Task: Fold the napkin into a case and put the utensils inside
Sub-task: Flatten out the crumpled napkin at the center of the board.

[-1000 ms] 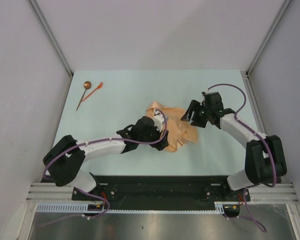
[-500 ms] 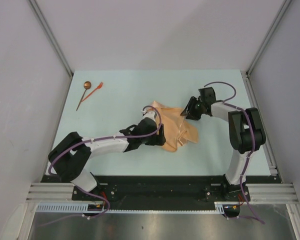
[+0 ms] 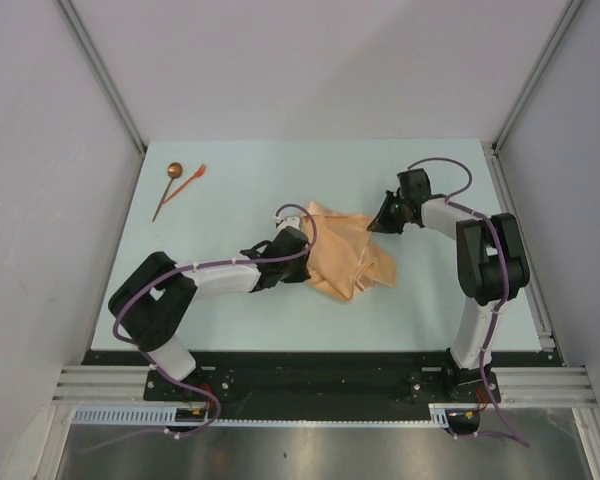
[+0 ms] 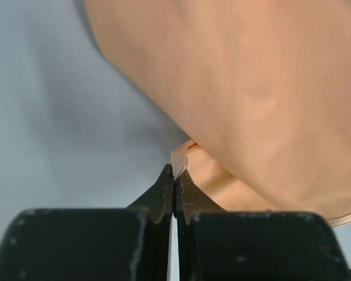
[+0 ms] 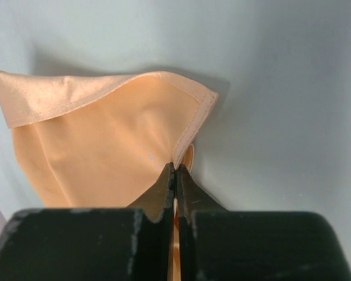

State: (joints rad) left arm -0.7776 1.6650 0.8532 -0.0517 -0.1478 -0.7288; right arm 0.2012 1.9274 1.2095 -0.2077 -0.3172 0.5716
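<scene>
The tan-orange napkin (image 3: 345, 258) lies crumpled and loosely bunched near the middle of the pale table (image 3: 230, 300), not yet formed into a case. The left gripper (image 3: 305, 262) sits low at the napkin's left edge, and in the left wrist view its fingers are pressed together on a small fold of the cloth (image 4: 269, 88), the tips (image 4: 174, 178) nipping a thin edge while the rest of the fabric billows up above them. The right gripper (image 3: 375, 226) reaches in at the napkin's far right side; in the right wrist view its fingers are likewise pressed together, pinching a hemmed corner of the napkin (image 5: 105, 140) just above the tips (image 5: 175, 171), with the stitched border running up and away to the right. The utensils lie well apart from the cloth at the far left corner of the table: the dark-handled spoon (image 3: 168, 188) with its coppery bowl pointing far, and the orange-red fork-like piece (image 3: 192, 180) just beside it on its right.
</scene>
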